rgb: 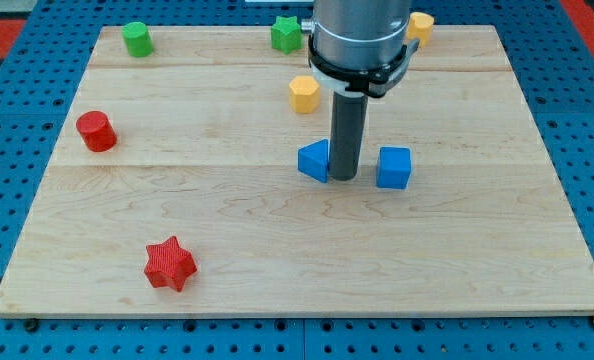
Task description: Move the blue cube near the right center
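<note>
The tip [344,178] rests on the table [277,250] between the blue wedge-like block [315,160] and the blue cube [394,167]. The cube lies just beside the tip toward the view's right, the required push direction. No claw is fitted, so no claw opening applies.

My tip [344,178] between blue triangular block [315,160] and blue cube [394,167].

A single camera looks from the near edge, raised and tilted down, across the whole wooden board [277,250] toward its far edge. The arm [360,40] enters from the far side, cropped at top.
</note>
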`<state>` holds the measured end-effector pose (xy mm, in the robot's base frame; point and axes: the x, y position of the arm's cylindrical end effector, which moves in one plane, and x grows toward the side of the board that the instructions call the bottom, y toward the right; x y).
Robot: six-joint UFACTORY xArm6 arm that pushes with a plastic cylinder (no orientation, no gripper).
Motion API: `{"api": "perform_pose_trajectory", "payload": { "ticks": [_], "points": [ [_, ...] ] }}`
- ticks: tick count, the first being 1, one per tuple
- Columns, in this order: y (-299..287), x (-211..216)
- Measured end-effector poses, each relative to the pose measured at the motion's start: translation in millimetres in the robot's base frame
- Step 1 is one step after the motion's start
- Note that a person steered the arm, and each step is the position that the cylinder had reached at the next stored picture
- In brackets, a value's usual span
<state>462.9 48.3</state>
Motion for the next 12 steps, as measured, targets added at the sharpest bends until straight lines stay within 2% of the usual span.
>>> {"api": "perform_pose_trajectory", "payload": {
  "ticks": [1, 2, 4, 8, 9, 11, 12],
  "points": [
    [7.4, 8.8],
    [59.2, 8.8],
    [101.5, 5.6],
    [112.0, -66.9],
    [123.2, -70.8],
    [120.1, -43.2],
    [95.2, -43.3]
  ]
}}
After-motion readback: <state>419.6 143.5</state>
